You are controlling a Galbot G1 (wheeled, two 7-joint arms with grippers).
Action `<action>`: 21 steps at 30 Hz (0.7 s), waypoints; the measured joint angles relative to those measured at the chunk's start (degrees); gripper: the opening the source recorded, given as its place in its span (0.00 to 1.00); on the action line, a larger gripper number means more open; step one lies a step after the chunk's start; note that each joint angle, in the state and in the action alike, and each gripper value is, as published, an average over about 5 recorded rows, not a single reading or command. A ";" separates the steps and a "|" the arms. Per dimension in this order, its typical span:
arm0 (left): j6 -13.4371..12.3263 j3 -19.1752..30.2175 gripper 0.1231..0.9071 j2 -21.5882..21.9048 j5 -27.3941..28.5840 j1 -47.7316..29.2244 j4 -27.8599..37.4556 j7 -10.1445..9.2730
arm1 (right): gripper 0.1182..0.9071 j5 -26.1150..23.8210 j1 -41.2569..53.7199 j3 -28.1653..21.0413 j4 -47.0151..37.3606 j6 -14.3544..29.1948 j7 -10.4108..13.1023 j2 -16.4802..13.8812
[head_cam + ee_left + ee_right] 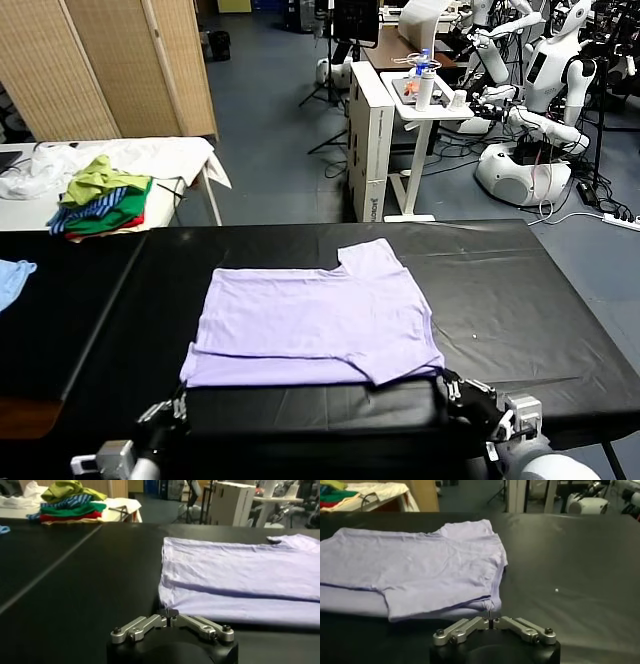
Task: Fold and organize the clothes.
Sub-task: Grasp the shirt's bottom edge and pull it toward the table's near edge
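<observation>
Folded T-shirt (pixel 315 325) on table, apparently just beyond both grippers.

The room light came evenly from overhead where I worked. My black table (pixel 520 300) soaked most of it up and gave back only a dull grey sheen toward its far side. The lavender T-shirt (pixel 315 320) sat bright against it, with thin dark shadows along its folded edges.
</observation>
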 joint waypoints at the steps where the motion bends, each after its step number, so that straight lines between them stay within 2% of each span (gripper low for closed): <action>1: 0.16 -0.13 0.21 -0.17 0.00 0.26 -0.23 -0.27 | 0.50 0.07 -0.42 0.29 0.51 -0.54 0.16 -0.17; 6: 1.55 -1.48 0.62 -0.82 -0.26 1.92 -1.83 -1.38 | 0.89 1.84 -1.99 2.10 3.47 -2.14 0.34 -1.47; 8: 2.69 -2.20 0.79 -0.82 -0.36 2.60 -2.66 -1.33 | 0.97 3.47 -1.65 2.90 4.51 -2.16 0.63 -2.01; 11: 4.70 -3.34 0.95 -0.66 -1.17 2.98 -4.30 -0.79 | 1.00 6.02 0.60 3.42 4.98 -1.23 1.05 -3.04; 15: 5.99 -5.01 1.00 0.10 -4.46 1.53 -6.18 -1.10 | 1.00 8.96 6.92 2.21 3.09 0.15 1.77 -4.50; 21: 8.29 -5.40 1.00 3.70 -15.22 -6.14 -5.15 -4.60 | 1.00 10.54 23.09 -4.50 -6.00 -0.37 4.13 -4.77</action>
